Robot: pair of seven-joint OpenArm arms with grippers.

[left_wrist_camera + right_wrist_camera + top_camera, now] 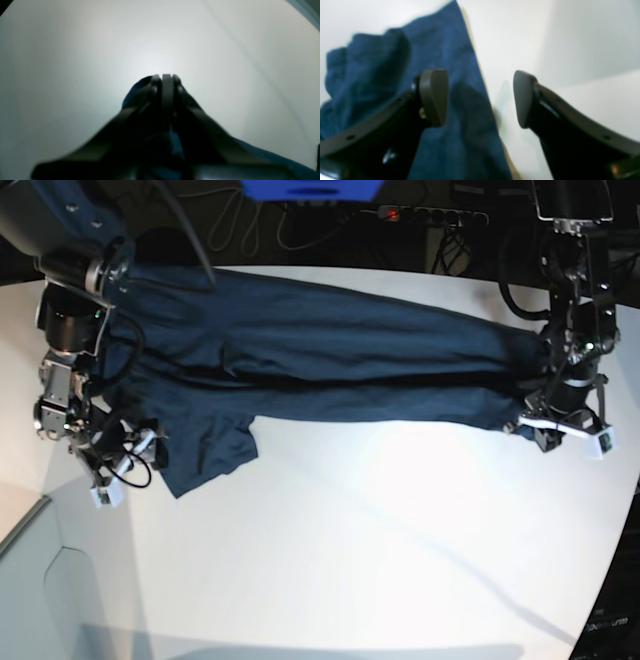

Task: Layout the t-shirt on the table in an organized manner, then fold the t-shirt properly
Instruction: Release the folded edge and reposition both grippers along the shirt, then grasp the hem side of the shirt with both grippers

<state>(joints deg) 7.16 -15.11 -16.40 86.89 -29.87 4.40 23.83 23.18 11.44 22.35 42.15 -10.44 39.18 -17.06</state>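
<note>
Two grippers bracket the t-shirt, which stretches sideways across the table. Left gripper is pinched shut on one end. Right gripper hangs spread and empty over the other end's edge.

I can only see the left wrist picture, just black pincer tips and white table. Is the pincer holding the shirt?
Observer: Yes. In the base view the left pincer is shut on the t-shirt at one end.
Operator: What's the other pincer doing?
Observer: The right pincer is open, with nothing between its pads.
Operator: Is the shirt flat?
Observer: No. It's stretched long across the table, with creases and one sleeve hanging toward the front.
</note>
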